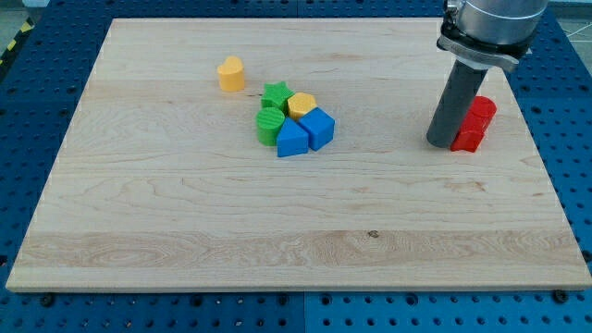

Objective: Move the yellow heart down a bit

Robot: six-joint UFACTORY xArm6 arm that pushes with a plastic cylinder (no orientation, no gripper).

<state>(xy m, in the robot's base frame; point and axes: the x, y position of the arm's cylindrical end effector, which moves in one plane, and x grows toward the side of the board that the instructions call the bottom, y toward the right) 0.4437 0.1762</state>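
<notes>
Camera view: two yellow blocks (231, 74), two green, two blue.

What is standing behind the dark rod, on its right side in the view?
Red blocks stand just behind my tip, on the view's right. Only their right parts show; the rod covers the rest, so their shapes and their number cannot be told.

Two red blocks (474, 125) partly hidden behind the rod, arm (490, 23) cut off at view's top
</notes>
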